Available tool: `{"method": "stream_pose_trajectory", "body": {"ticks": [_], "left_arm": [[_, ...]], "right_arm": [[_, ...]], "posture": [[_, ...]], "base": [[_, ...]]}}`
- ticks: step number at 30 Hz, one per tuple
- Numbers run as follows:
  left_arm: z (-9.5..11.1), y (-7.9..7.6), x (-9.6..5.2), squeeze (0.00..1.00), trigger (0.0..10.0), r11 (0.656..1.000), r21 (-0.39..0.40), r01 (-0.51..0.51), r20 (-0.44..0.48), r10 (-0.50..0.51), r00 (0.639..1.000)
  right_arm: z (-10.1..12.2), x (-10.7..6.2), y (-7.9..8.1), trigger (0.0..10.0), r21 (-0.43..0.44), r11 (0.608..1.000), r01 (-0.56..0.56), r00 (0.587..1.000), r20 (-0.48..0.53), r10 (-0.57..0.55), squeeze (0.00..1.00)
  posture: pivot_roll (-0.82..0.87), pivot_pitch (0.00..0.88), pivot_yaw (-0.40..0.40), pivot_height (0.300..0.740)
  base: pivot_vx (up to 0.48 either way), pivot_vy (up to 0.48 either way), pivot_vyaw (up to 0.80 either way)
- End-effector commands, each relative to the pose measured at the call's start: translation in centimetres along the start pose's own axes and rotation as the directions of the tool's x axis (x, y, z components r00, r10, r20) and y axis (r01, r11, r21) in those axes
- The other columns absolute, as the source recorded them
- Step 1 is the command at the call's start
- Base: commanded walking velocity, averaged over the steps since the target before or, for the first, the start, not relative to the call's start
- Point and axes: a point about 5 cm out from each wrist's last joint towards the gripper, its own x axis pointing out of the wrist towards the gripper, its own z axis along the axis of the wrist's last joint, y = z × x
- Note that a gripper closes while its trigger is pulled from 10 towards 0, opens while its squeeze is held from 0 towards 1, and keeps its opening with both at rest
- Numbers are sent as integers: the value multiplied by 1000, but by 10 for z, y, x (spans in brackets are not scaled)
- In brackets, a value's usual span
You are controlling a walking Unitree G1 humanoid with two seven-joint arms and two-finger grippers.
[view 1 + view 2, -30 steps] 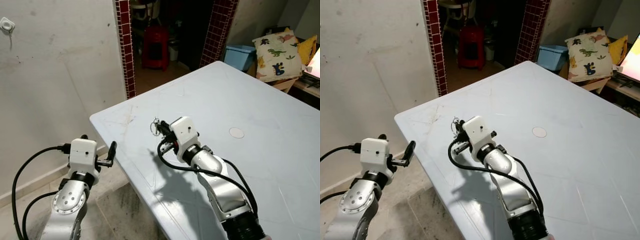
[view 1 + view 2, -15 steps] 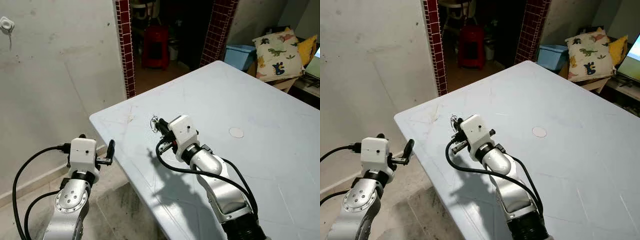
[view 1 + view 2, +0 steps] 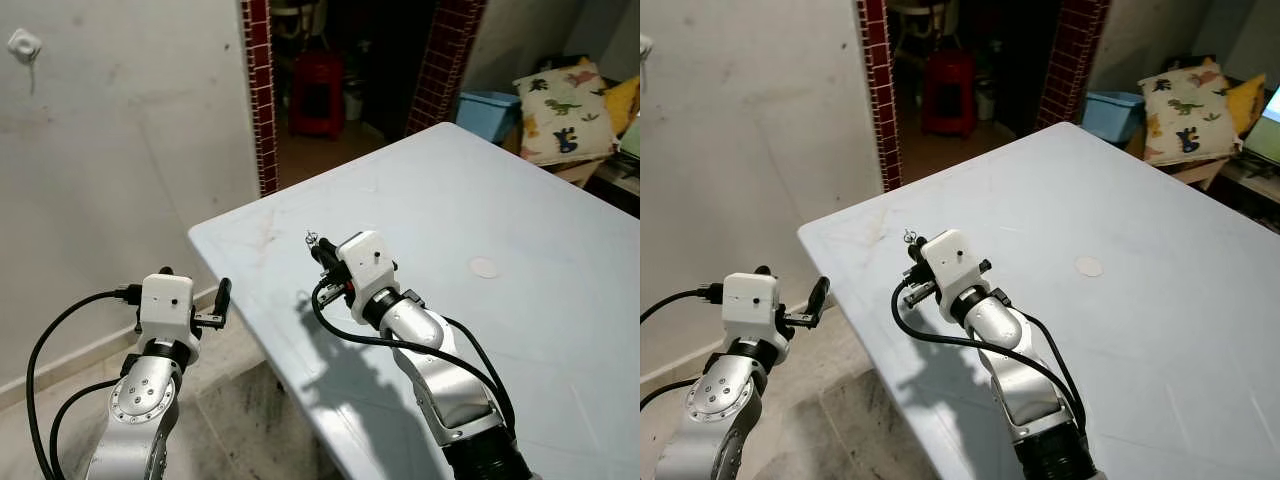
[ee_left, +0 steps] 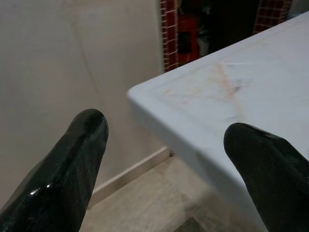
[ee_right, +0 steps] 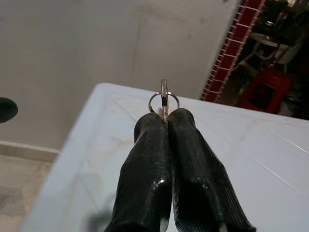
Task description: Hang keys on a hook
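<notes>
Right gripper (image 5: 166,118), raised above the near corner of the counter (image 3: 520,200), has its two black fingers (image 5: 145,159) pressed together on the keys (image 5: 164,99); a metal ring and the edge of one key stand out past the fingertips. Seen from the head, the keys (image 3: 313,239) sit at the front of the gripper, clear of the counter surface, and the silver right arm (image 3: 440,370) runs back toward the robot with a black cable looped beside it. Left gripper (image 4: 164,140), held lower and off the counter's left edge over the floor (image 3: 230,410), has its fingers spread wide with nothing between them. On the wall (image 3: 130,130) to the far left, high up, a small white hook (image 3: 22,43) is mounted, well apart from the keys. Behind the counter, a doorway framed in red tile (image 3: 262,90) opens onto a dark room with a red stool (image 3: 318,95). At the far right lie a blue bin (image 3: 486,108) and a dinosaur-print cushion (image 3: 562,98).
</notes>
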Motion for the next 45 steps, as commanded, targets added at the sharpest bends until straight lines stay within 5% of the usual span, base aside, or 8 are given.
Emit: {"method": "stream_pose_trajectory", "body": {"ticks": [1,31,45], "left_arm": [[-1,1,1,0,10000,1000,0,0,-12,0,1000],[-2,4,0,0,10000,1000,14,3,-24,-2,1000],[-3,3,0,0,10000,999,30,16,-37,-14,999]], "right_arm": [[4,1,-2,10000,-1,1000,16,1000,6,-16,0],[5,6,-3,10000,-10,1000,22,1000,12,-22,0],[7,9,0,10000,-17,1000,13,1000,28,-12,0]], "posture": [[94,0,-10,740],[112,0,-6,740],[120,0,0,740]], "base": [[0,386,0],[0,408,0],[0,92,275]]}}
